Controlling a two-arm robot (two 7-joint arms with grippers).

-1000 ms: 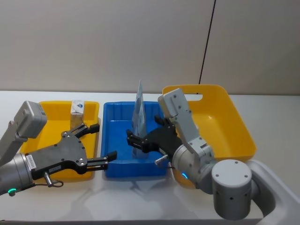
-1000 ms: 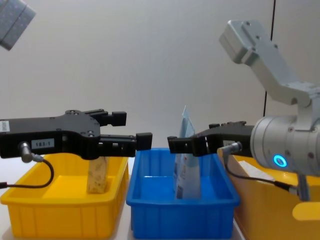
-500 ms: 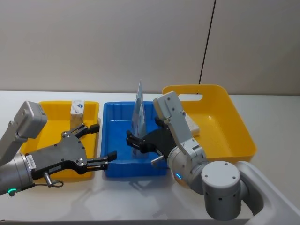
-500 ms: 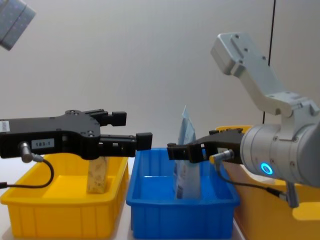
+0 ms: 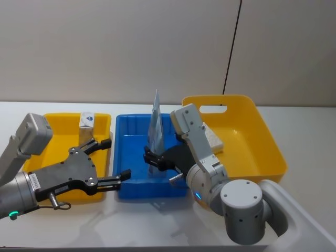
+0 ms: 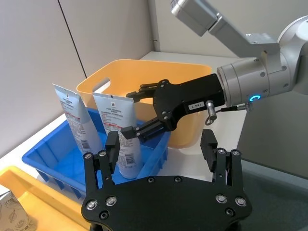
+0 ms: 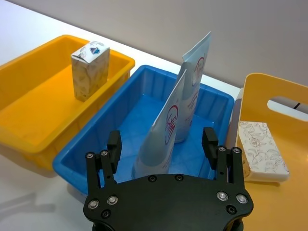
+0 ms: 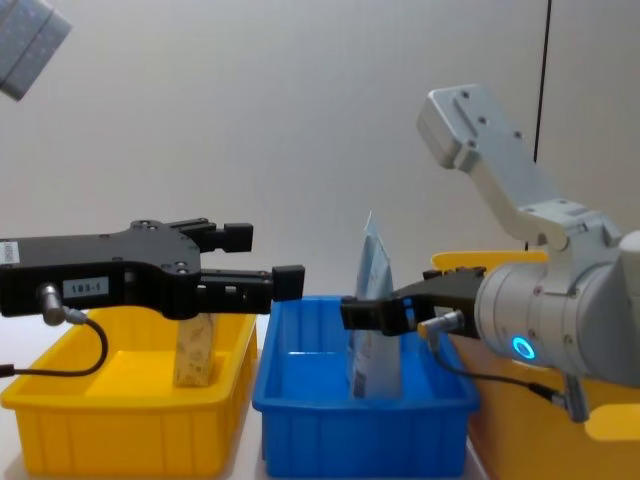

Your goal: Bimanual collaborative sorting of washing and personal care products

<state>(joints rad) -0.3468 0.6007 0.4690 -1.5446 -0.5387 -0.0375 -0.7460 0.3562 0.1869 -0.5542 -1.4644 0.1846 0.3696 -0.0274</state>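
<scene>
Two light-blue tapering pouches [image 7: 168, 125] [image 7: 195, 91] stand upright in the blue bin [image 7: 96, 139]. My right gripper [image 7: 161, 142] is open and low over that bin. The nearer pouch [image 5: 155, 123] stands between its spread fingers without touching them. From the chest view the right gripper [image 8: 350, 315] reaches the pouch [image 8: 372, 290] from the right. A beige speckled pack [image 5: 87, 120] stands upright in the left yellow bin [image 5: 58, 123]. My left gripper [image 5: 115, 158] hangs open and empty over that bin's near right corner. A flat beige pack [image 7: 260, 149] lies in the large yellow tub [image 5: 252, 136].
The three containers stand side by side on the white table [image 5: 310, 131], and a grey wall rises close behind them. The left gripper [image 8: 265, 258] hovers above the rims, level with the pouch tops. Bare table lies in front of the bins.
My right arm has swung its wrist to the left and lowered the open gripper a little around the nearer pouch. The left arm and all the products have stayed still.
</scene>
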